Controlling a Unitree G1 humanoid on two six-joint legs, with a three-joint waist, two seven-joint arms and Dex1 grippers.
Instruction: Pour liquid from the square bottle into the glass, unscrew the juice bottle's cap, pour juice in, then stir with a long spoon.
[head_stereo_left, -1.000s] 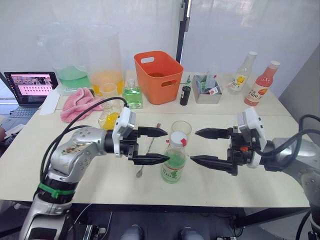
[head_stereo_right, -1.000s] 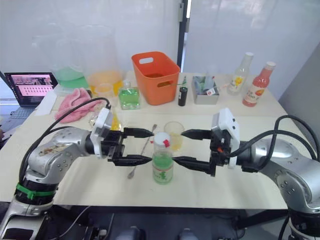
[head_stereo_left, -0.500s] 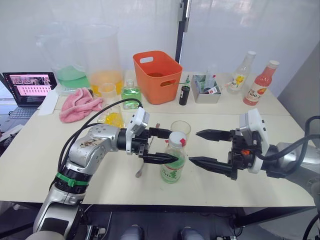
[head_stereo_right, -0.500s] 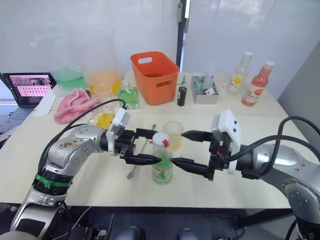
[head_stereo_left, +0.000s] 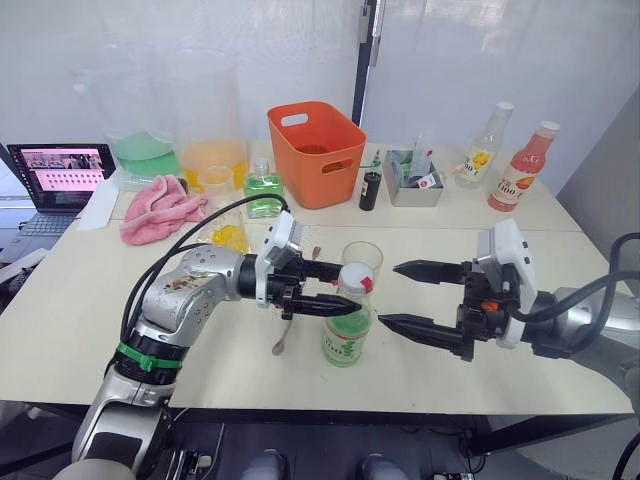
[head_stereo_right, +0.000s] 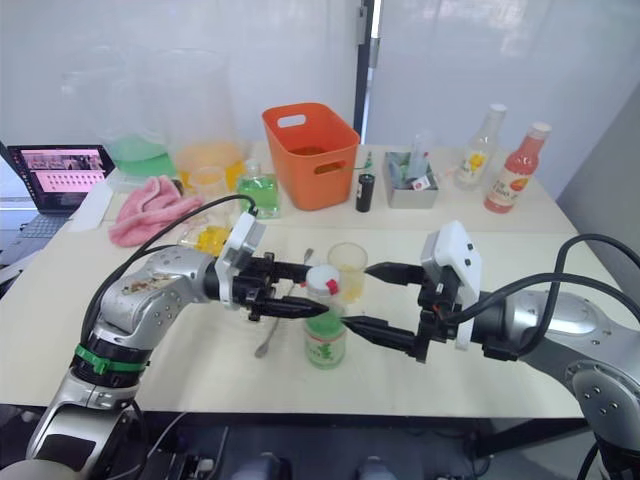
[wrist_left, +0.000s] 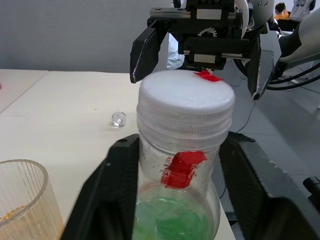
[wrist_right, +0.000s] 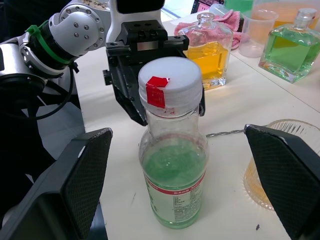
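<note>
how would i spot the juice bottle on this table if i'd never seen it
Start at the orange bin at the back of the table, then come toward the near edge. The juice bottle stands between the two tools, before the glass. Unlike the back-right bottles, it holds green liquid under a white cap with red tape.

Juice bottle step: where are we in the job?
Done, by the look of it: the glass holds some yellow liquid, and the square bottle stands back on the table. In hand: the left gripper brackets the juice bottle at its neck, the right gripper open beside it. Left: the cap is on; juice pour; long spoon lies unused.
</note>
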